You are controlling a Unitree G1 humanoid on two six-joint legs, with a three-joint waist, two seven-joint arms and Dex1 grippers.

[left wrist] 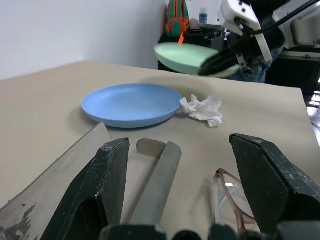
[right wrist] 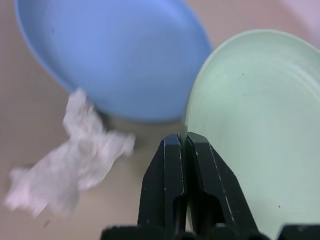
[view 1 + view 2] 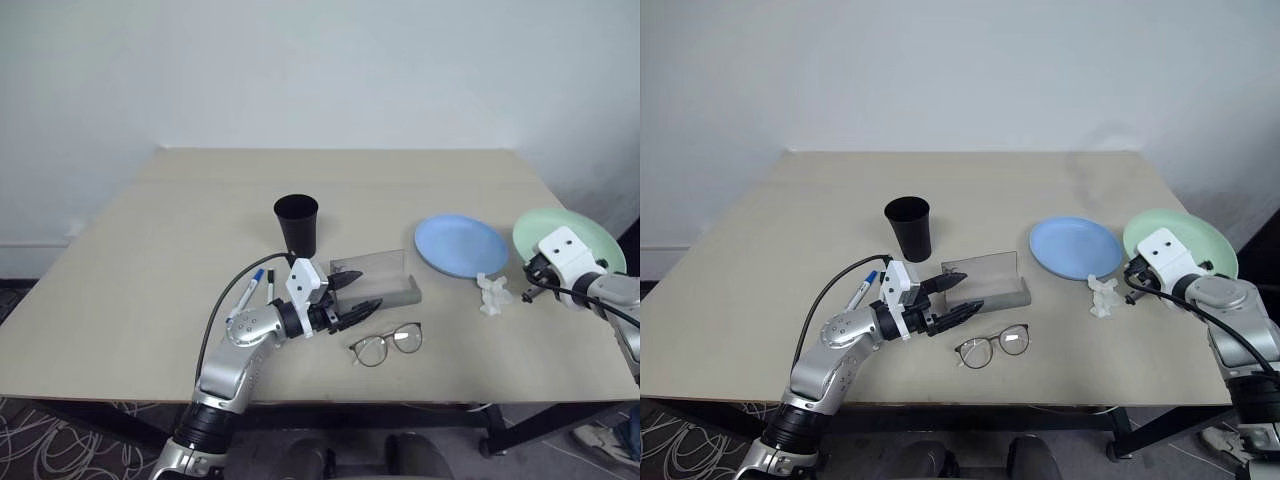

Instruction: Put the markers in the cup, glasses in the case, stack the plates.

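My right gripper [image 3: 531, 283] is shut on the near rim of the mint green plate [image 3: 588, 234], holding it tilted above the table at the right edge; the pinch shows close up at the right gripper [image 2: 185, 147]. The light blue plate [image 3: 460, 244] lies flat to its left. My left gripper [image 3: 357, 294] is open, level, its fingers just in front of the open grey case [image 3: 392, 291]. The wire-framed glasses [image 3: 388, 344] lie on the table near that gripper. The black cup [image 3: 297, 225] stands behind the case. Two markers [image 3: 256, 286] lie by my left forearm.
A crumpled white tissue [image 3: 493, 295] lies between the blue plate and my right gripper. The table [image 3: 150, 260] is bare on its left and far parts. Its right edge runs right under the green plate.
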